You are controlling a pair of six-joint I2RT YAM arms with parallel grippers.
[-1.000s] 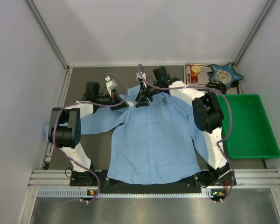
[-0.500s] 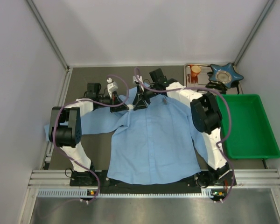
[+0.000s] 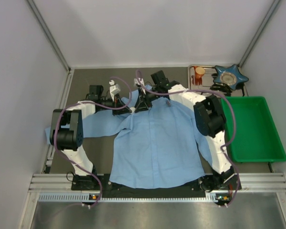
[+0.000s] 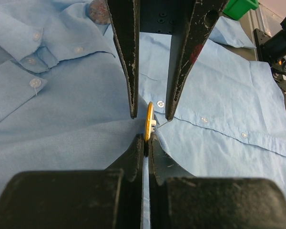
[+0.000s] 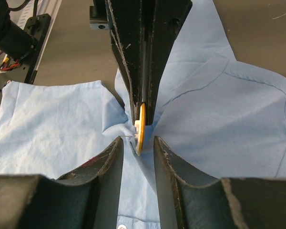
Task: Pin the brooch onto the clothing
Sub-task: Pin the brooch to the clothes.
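Dark tabletop, white walls; left tool pinches brooch on shirt; right tool agape astride brooch.

No legible text, label, brand, number or sign in any view. Shirt: plain fabric, nothing printed where visible. Brooch: seen edge-on, face not readable. Green tray: no readable marking.
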